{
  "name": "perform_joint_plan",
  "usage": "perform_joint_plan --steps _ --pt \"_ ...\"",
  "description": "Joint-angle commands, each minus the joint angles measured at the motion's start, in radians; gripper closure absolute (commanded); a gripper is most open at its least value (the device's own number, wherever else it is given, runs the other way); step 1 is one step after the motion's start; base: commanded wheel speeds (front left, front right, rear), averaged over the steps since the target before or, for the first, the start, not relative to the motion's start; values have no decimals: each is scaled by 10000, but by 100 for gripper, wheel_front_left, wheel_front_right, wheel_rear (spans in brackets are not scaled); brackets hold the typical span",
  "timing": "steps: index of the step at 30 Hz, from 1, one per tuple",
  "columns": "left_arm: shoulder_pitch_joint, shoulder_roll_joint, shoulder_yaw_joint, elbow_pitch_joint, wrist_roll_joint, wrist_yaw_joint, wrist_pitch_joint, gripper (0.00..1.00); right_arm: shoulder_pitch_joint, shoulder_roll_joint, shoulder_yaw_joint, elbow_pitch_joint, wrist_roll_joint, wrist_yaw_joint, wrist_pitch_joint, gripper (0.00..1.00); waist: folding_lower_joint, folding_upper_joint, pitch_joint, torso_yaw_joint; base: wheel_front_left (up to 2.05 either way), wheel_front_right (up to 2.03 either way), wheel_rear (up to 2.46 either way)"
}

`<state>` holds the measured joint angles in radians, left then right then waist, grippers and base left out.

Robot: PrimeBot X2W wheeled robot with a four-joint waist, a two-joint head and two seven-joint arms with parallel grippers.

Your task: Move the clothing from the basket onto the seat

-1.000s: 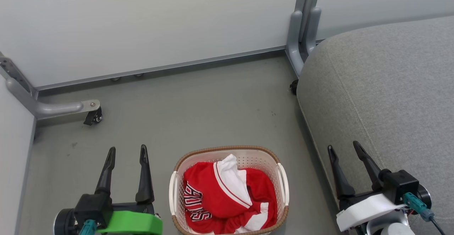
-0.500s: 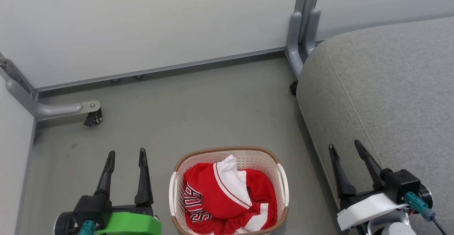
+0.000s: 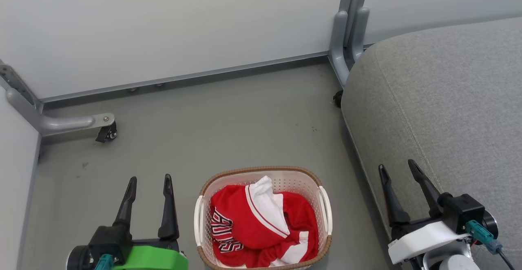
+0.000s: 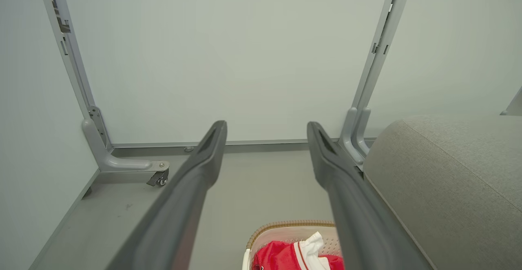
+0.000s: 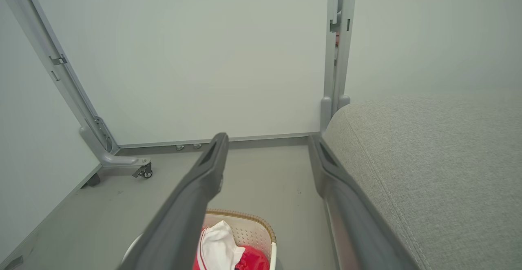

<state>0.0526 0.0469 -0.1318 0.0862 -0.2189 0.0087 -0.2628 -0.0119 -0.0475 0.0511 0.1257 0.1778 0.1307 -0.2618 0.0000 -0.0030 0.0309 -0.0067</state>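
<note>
- The seat (image 3: 440, 98), a broad light-grey cushion, takes up the right side of the head view from the upper right down to the lower edge. Its top is bare.
- The basket (image 3: 261, 169) stands on the grey floor (image 3: 228, 119) at bottom centre, near the seat's side and between the two grippers.
- The clothing (image 3: 253, 221) lies wholly inside the basket. It is a crumpled red heap with a white fold (image 3: 265, 200) rising at its upper middle and lettering (image 3: 222, 231) at its left.
- It looks light, soft and limp, so it will likely drape and trail when lifted, and one piece may drag another along.
- The raised fold is probably the best place to pinch. Taking it deep would gather several layers, and a high lift would clear the rim. If cloth snags, the light basket might come up too.
- The left gripper (image 3: 149, 178) sits at the lower left beside the basket and apart from it. Its jaws are spread wide and hold nothing.
- The right gripper (image 3: 396, 164) sits at the lower right against the seat's edge, its jaws equally wide and empty.
- The head view looks straight down into the basket and gives the whole heap.
- The left wrist view catches the basket's far rim low between the fingers and a tall stretch of the wall panels (image 4: 228, 58).
- The right wrist view brings out the seat's stitched seam (image 5: 395, 204).
</note>
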Motion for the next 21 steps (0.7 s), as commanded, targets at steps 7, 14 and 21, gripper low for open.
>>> perform_joint_plan --steps 7,14,21 --pt "-551 60 -413 492 222 -497 -22 0 -538 -52 -257 -370 -26 0 -49 0 0 30 1269 -20 0 0 0" --pt "-2029 57 -1015 1588 861 -833 -21 0 -1587 -50 -564 -871 -227 0 -49 0 0 30 3229 -73 0 0 0" --pt "-4037 442 -2502 2949 2203 -1323 -22 0 -2655 -49 -613 -1324 -414 0 -49 0 0 30 5024 -210 0 0 0"
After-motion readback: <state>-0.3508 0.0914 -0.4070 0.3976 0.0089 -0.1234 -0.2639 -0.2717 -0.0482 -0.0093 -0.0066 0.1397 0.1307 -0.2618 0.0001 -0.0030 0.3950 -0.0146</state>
